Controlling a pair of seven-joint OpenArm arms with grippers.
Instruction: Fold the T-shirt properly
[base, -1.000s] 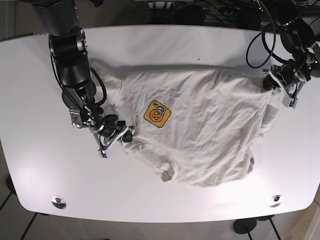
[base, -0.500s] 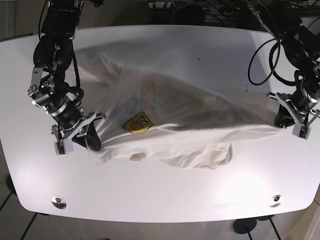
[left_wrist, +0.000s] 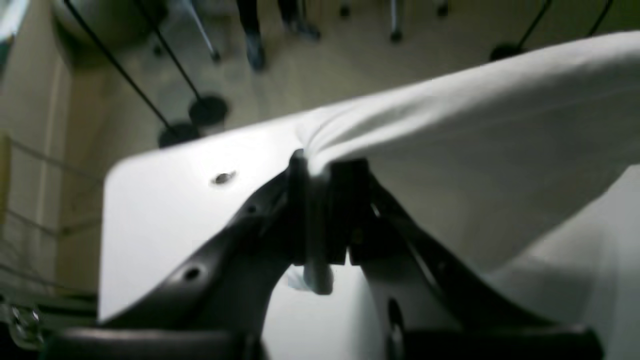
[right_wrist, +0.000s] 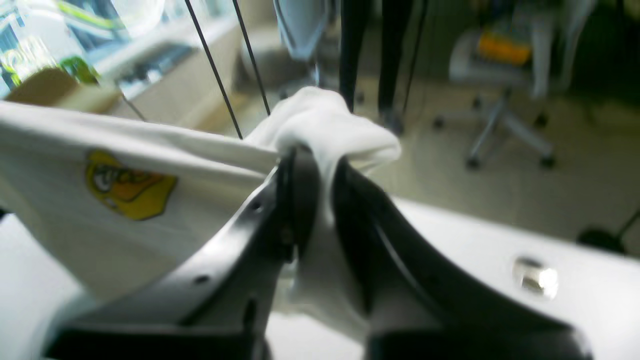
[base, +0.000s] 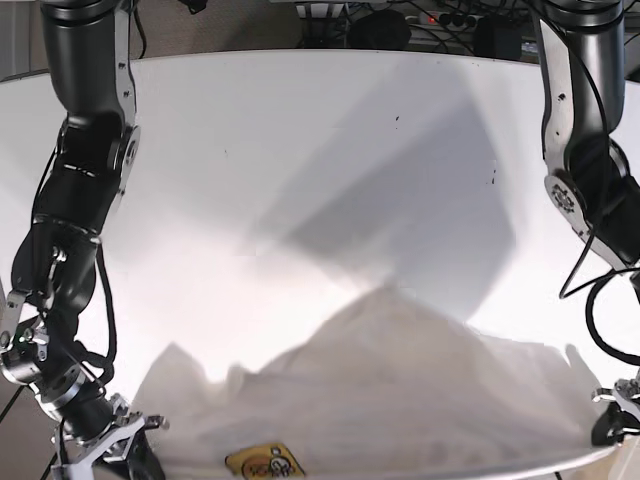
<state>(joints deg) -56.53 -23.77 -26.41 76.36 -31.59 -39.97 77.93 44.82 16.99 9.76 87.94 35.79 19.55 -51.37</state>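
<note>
Along the near edge of the white surface (base: 300, 130) the T-shirt (base: 390, 390) hangs stretched between the two arms, lifted clear of most of the tabletop and casting a broad grey shadow across the middle and far side. Its yellow badge (base: 266, 462) sits low near the front edge, closer to the right arm's side.

At the near corner on the base view's left, the right gripper (right_wrist: 312, 165) has its black fingers (right_wrist: 287, 200) clamped on a bunched wad of white cloth — the fabric bulges up over the tips and a strip of it runs down between them. From the right wrist view the shirt stretches away taut to one side, the yellow badge (right_wrist: 127, 185) showing on that panel.

At the opposite near corner the left gripper (left_wrist: 320, 170) is likewise pinched shut on the shirt's edge; a narrow fold of fabric is squeezed between the fingers (left_wrist: 297, 210) and a small tail pokes out below them. The cloth (left_wrist: 475, 125) fans out from that grip in a smooth, tight sheet — no slack visible near the pinch.

A metal fitting (left_wrist: 222, 178) is set in the surface near that corner.
</note>
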